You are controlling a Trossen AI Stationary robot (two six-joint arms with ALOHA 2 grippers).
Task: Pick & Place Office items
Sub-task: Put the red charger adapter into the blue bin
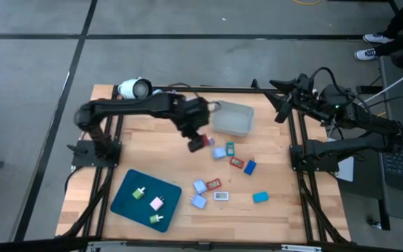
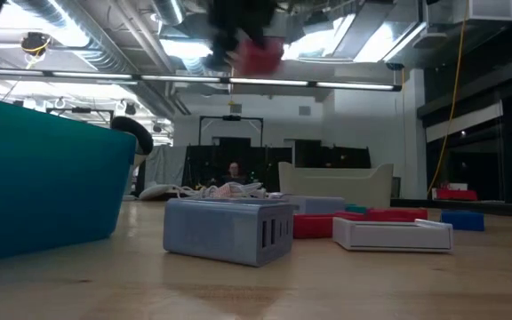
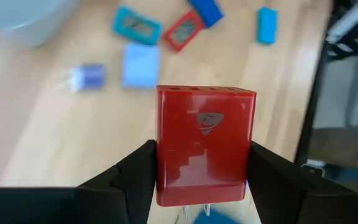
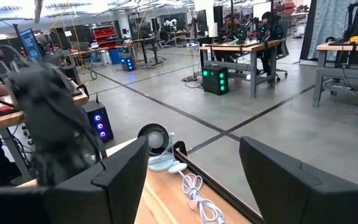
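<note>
The left gripper [image 1: 197,143] was in the middle of the high view, just below and left of the grey bin [image 1: 233,119]. It held a red charger block [image 3: 204,144] tightly between its two fingers [image 3: 132,180]; in the left wrist view the block stood upright, with two metal prongs showing at its lower edge. In the low view the same red block [image 2: 258,55] hung at the top of the frame, well above the table.

The other office items lay on the wood in the centre right of the high view: a light blue block [image 1: 219,152], a teal one [image 1: 230,148], a red flat one [image 1: 237,162], a dark blue one [image 1: 250,166] and some more lower down. Three small pieces already lay on the dark teal tray [image 1: 129,203] in the lower left.

The step seemed to be the carrying of the red block to the tray. To do it well, the arm should keep the block high over the loose pieces, lower it over a bare part of the tray, and open only when it is close to the surface.

The right gripper [image 4: 191,180] waited in the upper right of the high view, its fingers apart and empty.
</note>
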